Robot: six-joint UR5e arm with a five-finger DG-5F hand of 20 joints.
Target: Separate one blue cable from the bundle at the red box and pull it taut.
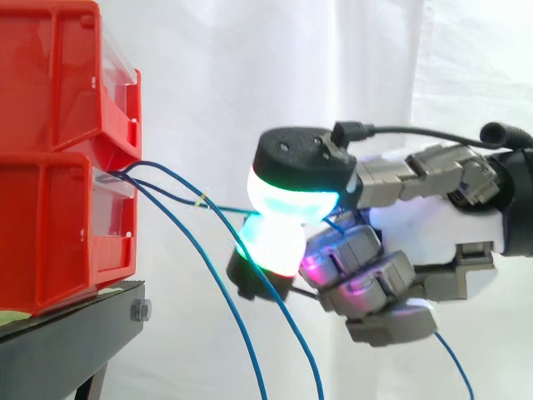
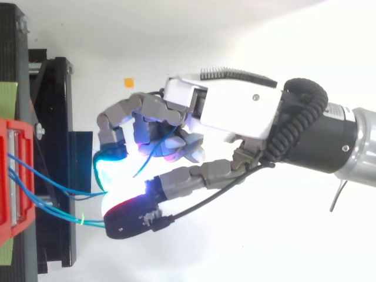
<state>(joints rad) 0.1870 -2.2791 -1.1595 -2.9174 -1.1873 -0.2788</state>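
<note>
Two red boxes (image 1: 50, 167) stand stacked on a black stand (image 1: 67, 342) at the left. A bundle of thin blue cables comes out of the lower box's front. One blue cable (image 1: 225, 208) runs nearly level from the box to my hand (image 1: 450, 225), which is shut on it, pinched between two glowing fingertips (image 1: 291, 196). Seen from above, that cable (image 2: 64, 218) reaches the hand (image 2: 235, 111) at the bright pads (image 2: 111, 155). Its tail passes through the curled fingers and hangs below the hand (image 1: 454, 358). Two other blue cables (image 1: 241, 333) droop down slack.
The stand's edge and a bolt (image 1: 140, 311) lie just below and left of the hand. A white curtain (image 1: 250, 67) hangs behind. A small orange mark (image 2: 128, 82) lies on the white floor in the top view.
</note>
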